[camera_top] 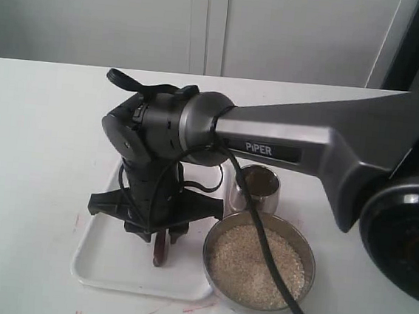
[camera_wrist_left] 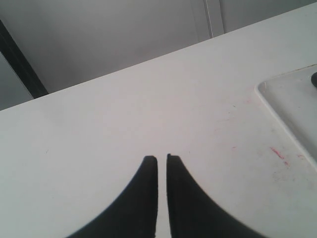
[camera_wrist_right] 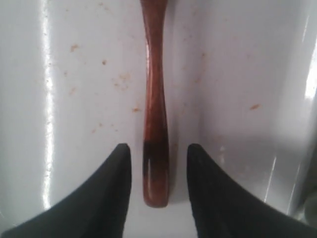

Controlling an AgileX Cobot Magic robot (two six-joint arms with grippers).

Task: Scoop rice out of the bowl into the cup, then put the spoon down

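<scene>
The spoon (camera_wrist_right: pixel 154 74) lies flat on the white tray (camera_wrist_right: pixel 89 74). My right gripper (camera_wrist_right: pixel 158 147) hangs over the tray, right at the end of the spoon's handle. Its jaws are spread, one on each side of the handle, and I don't think they touch it. My left gripper (camera_wrist_left: pixel 162 158) is off the tray, over the bare table (camera_wrist_left: pixel 99 124). Its jaws are almost pressed together and hold nothing.

The bowl (camera_top: pixel 254 308), full of rice (camera_top: pixel 236 267), sits just beside the tray. The cup (camera_top: pixel 260 190) stands just beside the tray too.

The handle looks thin and smooth. If I squeeze this close to its end, I think the heavy end could tip down or the spoon could slip out. My black cable (camera_top: pixel 272 274) hangs across the bowl, so a quick swing could drag it through the rice or bump the cup.
</scene>
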